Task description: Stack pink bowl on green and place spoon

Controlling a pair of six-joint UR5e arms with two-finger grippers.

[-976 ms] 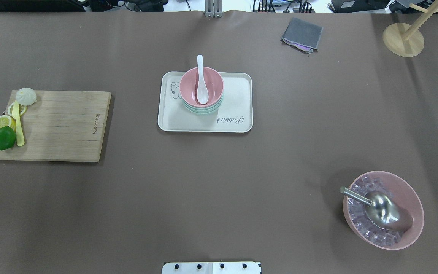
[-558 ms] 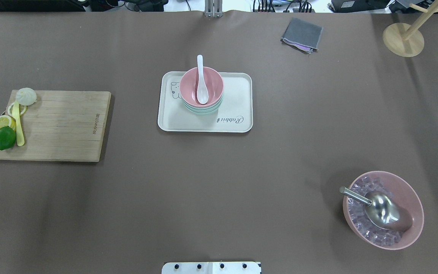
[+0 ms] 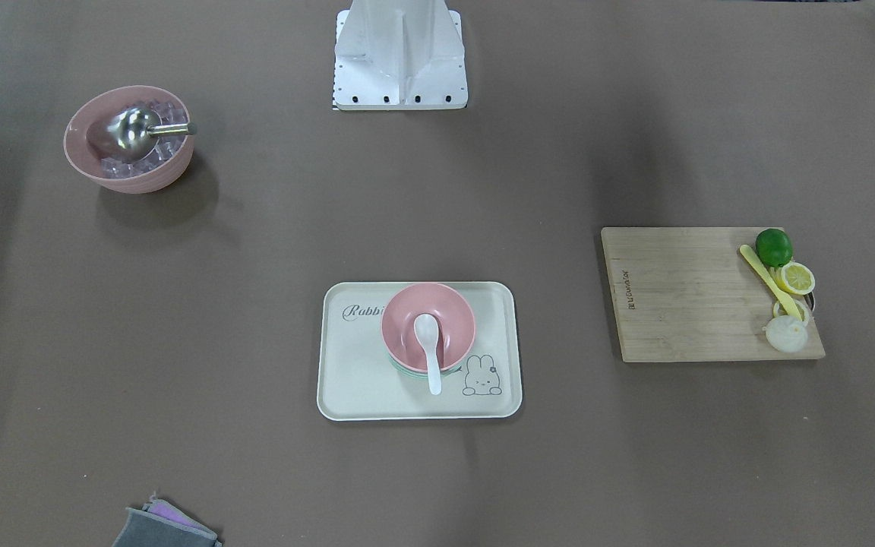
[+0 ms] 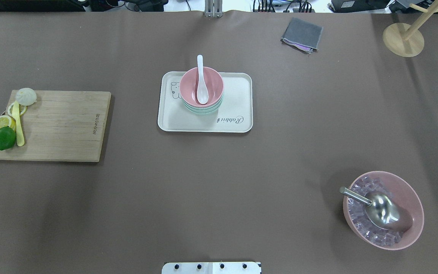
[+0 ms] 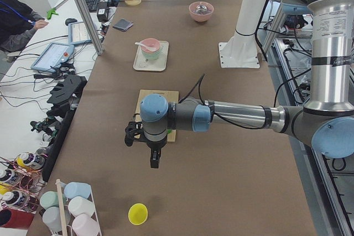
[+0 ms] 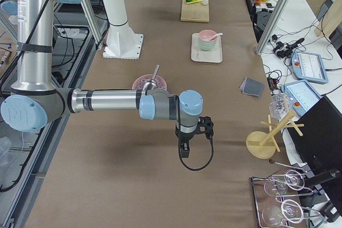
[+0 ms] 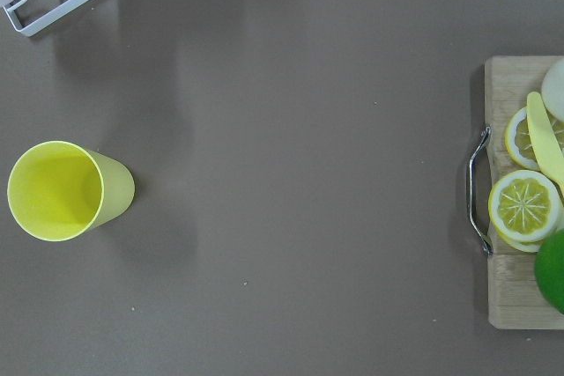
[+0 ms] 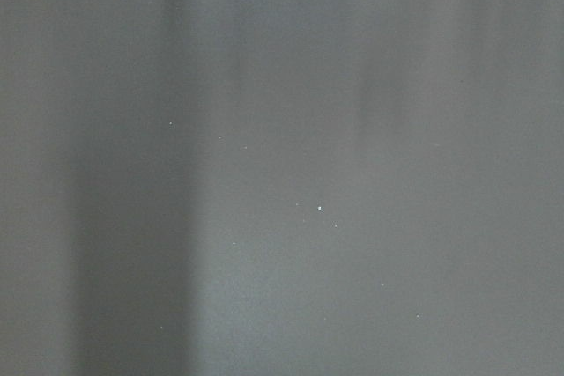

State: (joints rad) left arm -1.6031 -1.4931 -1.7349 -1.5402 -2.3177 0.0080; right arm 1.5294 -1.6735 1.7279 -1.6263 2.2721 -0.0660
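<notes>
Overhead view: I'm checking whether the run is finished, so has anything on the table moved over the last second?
Nothing has visibly changed. The pink bowl is still stacked on the green bowl on the tray. The white spoon still rests in the pink bowl with its handle over the far rim. No arm enters this view.

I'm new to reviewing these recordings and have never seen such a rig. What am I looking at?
A left arm and a right arm stand at a table. Two cameras look down, two view from the table's ends, one rides each wrist. On a tray, a pink bowl sits on a green bowl, spoon inside. Also: a board with fruit, an ice bowl with a scoop, a cloth, a yellow cup. The left gripper and right gripper seem to hold nothing; open or shut, I cannot tell.
</notes>
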